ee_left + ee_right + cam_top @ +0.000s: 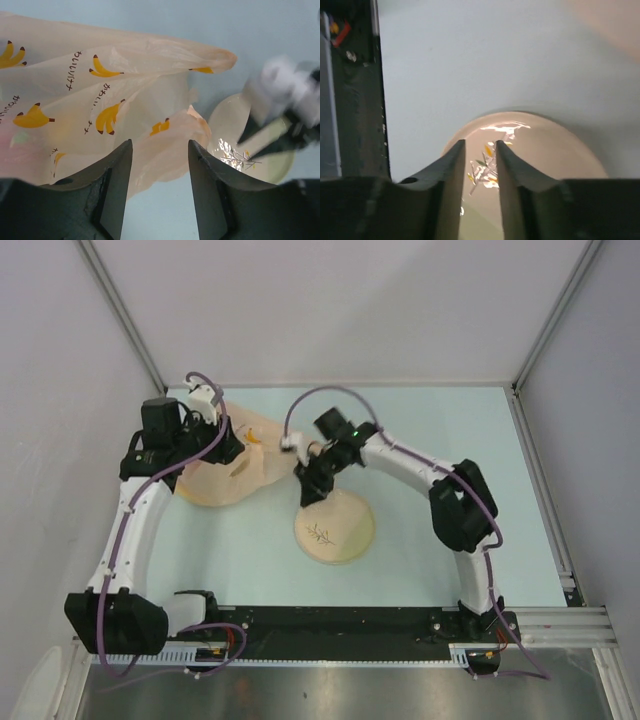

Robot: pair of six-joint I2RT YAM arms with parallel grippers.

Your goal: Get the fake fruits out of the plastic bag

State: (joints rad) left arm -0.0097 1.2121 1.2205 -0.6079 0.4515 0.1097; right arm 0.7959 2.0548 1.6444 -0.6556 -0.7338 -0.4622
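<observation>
The plastic bag [228,478] lies slumped on the table [450,430], just beside the plate [352,538] on its left and a little farther from the arm bases. It is thin and peach-coloured, printed with bananas. It is flattened into loose folds, so its mouth cannot be made out.

The left arm [135,530] reaches over the bag from the side away from the plate. The left jaws are about half open and hold nothing, and the crinkled film lies just ahead of them. This looks like a line-up for pinching a fold, either to pin the bag or to lift it.

The right arm [410,462] hangs over the plate's far rim, on the bag side. The right jaws are parted only narrowly, with nothing between them. They seem placed either to drop fruit there or to go in for some.

The fake fruits are not plainly in sight, and none lies on the plate. A faint pink-green tint shows through the film at the bag's end farthest from the plate, which may be one of them. So the emptying appears yet to be done.

The table is a smooth, pale blue-green sheet. Plain white walls [330,300] enclose it behind and to both sides of the plate, joined by metal posts [120,310]. A black rail [330,618] runs along the edge nearer than the plate.
</observation>
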